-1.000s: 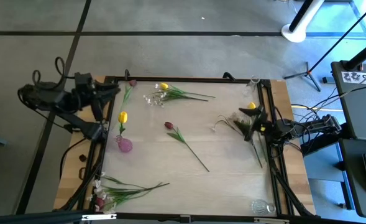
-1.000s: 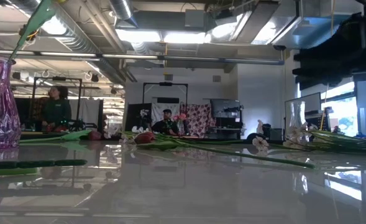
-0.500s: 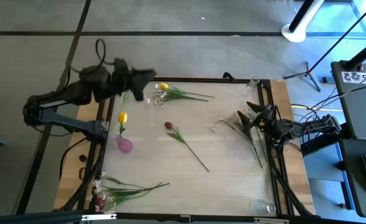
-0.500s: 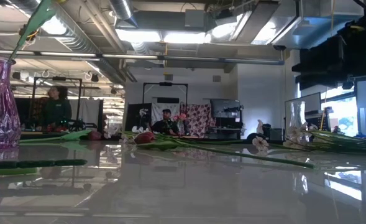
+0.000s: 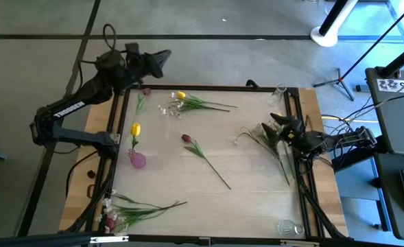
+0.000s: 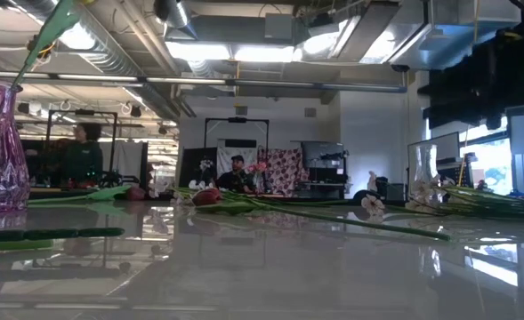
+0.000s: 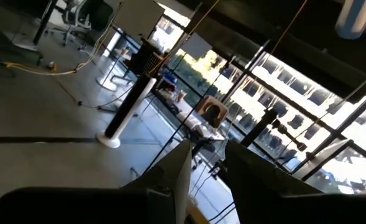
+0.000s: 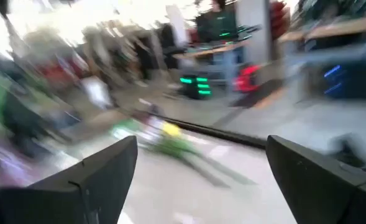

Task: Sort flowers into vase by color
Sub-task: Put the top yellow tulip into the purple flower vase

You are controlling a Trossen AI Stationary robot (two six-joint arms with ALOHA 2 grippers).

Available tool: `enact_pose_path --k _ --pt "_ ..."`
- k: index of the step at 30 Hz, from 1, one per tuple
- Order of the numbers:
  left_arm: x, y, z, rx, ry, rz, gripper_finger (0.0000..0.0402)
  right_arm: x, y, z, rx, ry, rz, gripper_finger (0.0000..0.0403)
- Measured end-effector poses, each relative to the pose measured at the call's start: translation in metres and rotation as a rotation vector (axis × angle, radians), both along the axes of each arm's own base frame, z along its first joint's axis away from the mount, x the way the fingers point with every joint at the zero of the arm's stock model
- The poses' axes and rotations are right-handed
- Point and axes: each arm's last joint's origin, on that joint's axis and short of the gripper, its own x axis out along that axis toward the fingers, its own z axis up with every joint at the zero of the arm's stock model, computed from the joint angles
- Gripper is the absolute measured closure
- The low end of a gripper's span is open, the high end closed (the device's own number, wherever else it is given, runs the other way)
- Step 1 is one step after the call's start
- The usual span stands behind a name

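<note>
Both grippers hold nothing: the left gripper (image 5: 162, 57), fingers a sliver apart, hangs past the table's upper-left edge, while the right gripper (image 5: 276, 123), spread wide, hovers over the flower bundle (image 5: 267, 140) at right. Best to lower it squarely onto one stem. Since a second ago, the left arm swung outward; the pink vase (image 5: 138, 159) keeps its yellow tulip (image 5: 135, 129).

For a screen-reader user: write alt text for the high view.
Flowers lie scattered on a wooden table, and a pink vase holds one yellow tulip. The left hand hangs beyond the far edge; the right hand is over stems at the right.
</note>
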Motion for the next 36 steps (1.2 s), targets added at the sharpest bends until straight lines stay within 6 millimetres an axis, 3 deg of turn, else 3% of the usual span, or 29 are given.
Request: enact_pose_path --k 2,7,11,15,20,30,36 --pt "-0.001 -0.001 0.003 0.002 -0.03 0.001 0.0305 0.0 0.001 0.008 0.103 -0.158 0.066 0.0049" --pt "-0.009 -0.008 0.016 0.02 -0.075 -0.006 0.0305 -0.006 -0.005 0.032 0.137 -0.408 -0.014 0.0049" --pt "-0.016 -0.011 0.036 0.077 -0.068 0.004 0.0305 -0.001 -0.005 0.056 0.012 -0.36 0.117 0.0049" --pt "-0.026 -0.012 0.056 0.186 -0.055 0.06 0.0305 0.013 -0.006 0.084 0.005 -0.316 0.103 0.0049" --pt "-0.039 -0.015 0.069 0.254 -0.048 0.093 0.0307 0.05 -0.006 0.121 0.008 -0.284 0.108 0.0049" --pt "-0.087 -0.041 0.081 0.334 -0.028 0.138 0.0332 0.164 0.001 0.177 -0.001 -0.263 0.312 0.0049" --pt "-0.11 -0.057 0.076 0.31 0.039 0.096 0.0354 0.22 -0.033 0.188 -0.03 0.088 0.212 0.0049"
